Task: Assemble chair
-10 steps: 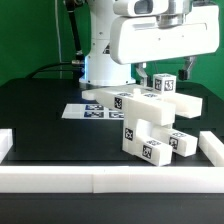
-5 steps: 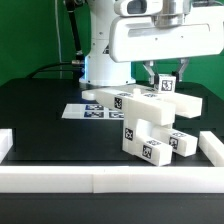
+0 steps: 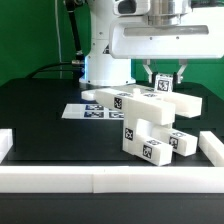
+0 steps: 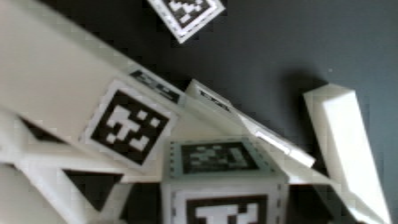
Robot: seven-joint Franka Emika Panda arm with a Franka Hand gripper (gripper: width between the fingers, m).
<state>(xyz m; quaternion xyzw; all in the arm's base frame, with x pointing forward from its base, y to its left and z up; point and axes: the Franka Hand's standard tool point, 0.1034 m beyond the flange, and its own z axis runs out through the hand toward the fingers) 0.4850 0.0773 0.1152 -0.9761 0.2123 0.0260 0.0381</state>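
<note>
Looking from the exterior view, the white two-finger gripper (image 3: 165, 76) hangs over the black table top (image 3: 40, 110), its fingers clenched on a small white plastic block with a black-and-white square tag (image 3: 163, 88). That block sits at the top rear of the chunky white plastic chair assembly (image 3: 148, 128), which stands near the table's middle, just to the exterior view's right of the flat white marker board (image 3: 85, 112). Along the front edge run long white border rails (image 3: 100, 181). From the wrist view, the tagged block (image 4: 217, 158) sits in the middle, touching slotted white chair pieces (image 4: 125, 120) over the dark table (image 4: 302, 40).
</note>
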